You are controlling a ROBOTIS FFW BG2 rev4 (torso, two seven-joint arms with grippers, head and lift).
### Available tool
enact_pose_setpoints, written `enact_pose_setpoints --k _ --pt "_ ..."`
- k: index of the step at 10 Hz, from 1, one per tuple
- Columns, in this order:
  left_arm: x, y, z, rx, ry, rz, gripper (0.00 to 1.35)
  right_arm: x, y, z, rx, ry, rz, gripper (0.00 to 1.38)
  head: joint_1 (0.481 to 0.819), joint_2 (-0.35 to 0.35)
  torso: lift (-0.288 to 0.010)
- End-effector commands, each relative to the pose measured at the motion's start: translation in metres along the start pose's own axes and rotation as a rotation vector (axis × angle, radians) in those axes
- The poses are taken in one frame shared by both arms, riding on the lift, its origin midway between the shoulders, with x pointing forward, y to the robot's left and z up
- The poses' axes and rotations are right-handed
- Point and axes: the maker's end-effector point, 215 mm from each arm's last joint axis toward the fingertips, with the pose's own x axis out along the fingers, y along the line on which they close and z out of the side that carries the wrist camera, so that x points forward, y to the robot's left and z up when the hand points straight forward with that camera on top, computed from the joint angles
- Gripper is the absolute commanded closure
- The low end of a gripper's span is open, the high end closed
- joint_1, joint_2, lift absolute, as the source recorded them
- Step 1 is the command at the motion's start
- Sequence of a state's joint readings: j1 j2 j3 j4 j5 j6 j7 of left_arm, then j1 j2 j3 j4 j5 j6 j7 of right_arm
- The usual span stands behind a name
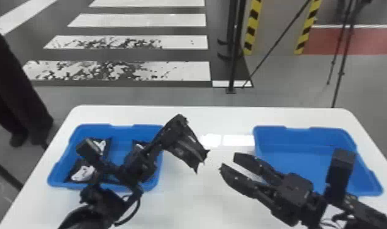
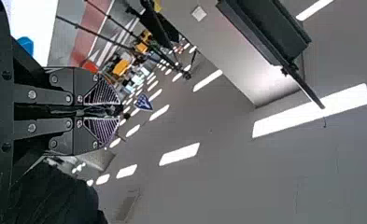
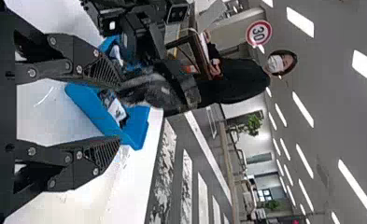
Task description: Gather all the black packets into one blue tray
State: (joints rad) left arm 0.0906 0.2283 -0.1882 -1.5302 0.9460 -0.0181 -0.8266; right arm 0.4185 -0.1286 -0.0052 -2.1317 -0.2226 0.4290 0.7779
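Here's a black packet [image 1: 186, 149] up in the air over the middle of the worktop [image 1: 189, 207], between the two trays, its pointed corners aimed down and to the right in the head view. The left pincer [image 1: 179, 120] has it, pinched narrow: in the left wrist view the two black fingers [image 2: 99, 91] lie almost together, a thin dark strip between them. And facing it, the right pincer [image 1: 228, 162], fingers spread, tips turned toward the packet with a gap showing between them in the head view. Over to the right wrist view, and those fingers [image 3: 97, 156] stand wide, nothing gripped.

Out to the left blue tray [image 1: 119, 131], partly behind the left arm: one packet [image 1: 102, 145] with a white patch toward the far left corner, another [image 1: 81, 173] at the near left, and a third [image 1: 139, 144] by the far right side. On the other side of the worktop sits the right blue tray [image 1: 308, 137], the right arm crossing in front of its near part.

Beyond the far edge, white crossing stripes [image 1: 171, 70] run over a grey floor [image 1: 171, 96], with black stands [image 1: 232, 61] and yellow-and-black striped posts [image 1: 250, 36] farther right.
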Motion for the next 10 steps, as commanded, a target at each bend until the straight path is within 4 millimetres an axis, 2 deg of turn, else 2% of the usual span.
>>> enact_pose_setpoints --k 1,2,3,4,5,6,8,9,10 --pt "-0.024 0.025 0.027 0.148 0.023 0.053 1.21 -0.022 -0.026 -0.006 0.053 -0.053 -0.073 0.16 0.695 0.024 -0.110" --pt "-0.045 0.050 0.045 0.291 0.099 0.104 1.21 -0.042 -0.042 -0.013 0.075 -0.057 -0.136 0.20 0.695 0.025 -0.110" --pt "-0.066 0.075 0.059 0.412 0.190 0.162 1.21 -0.055 -0.048 -0.022 0.099 -0.052 -0.168 0.21 0.695 0.031 -0.110" --pt "-0.088 0.100 0.081 0.530 0.258 0.234 1.21 -0.060 -0.050 -0.029 0.115 -0.048 -0.181 0.21 0.695 0.048 -0.110" --pt "-0.108 0.117 0.099 0.629 0.310 0.293 1.21 -0.074 -0.059 -0.025 0.102 -0.086 -0.232 0.21 0.695 0.080 -0.110" --pt "-0.125 0.128 0.107 0.689 0.349 0.332 1.21 -0.098 -0.073 -0.025 0.101 -0.131 -0.315 0.21 0.695 0.110 -0.110" --pt "-0.154 0.143 0.113 0.787 0.431 0.396 1.21 -0.153 -0.096 -0.040 0.136 -0.256 -0.498 0.21 0.695 0.118 -0.110" --pt "-0.167 0.150 0.120 0.819 0.445 0.436 1.17 -0.187 -0.107 -0.047 0.120 -0.277 -0.606 0.21 0.695 0.103 -0.110" --pt "-0.182 0.156 0.126 0.837 0.448 0.486 0.85 -0.210 -0.113 -0.052 0.110 -0.289 -0.670 0.21 0.695 0.086 -0.110"
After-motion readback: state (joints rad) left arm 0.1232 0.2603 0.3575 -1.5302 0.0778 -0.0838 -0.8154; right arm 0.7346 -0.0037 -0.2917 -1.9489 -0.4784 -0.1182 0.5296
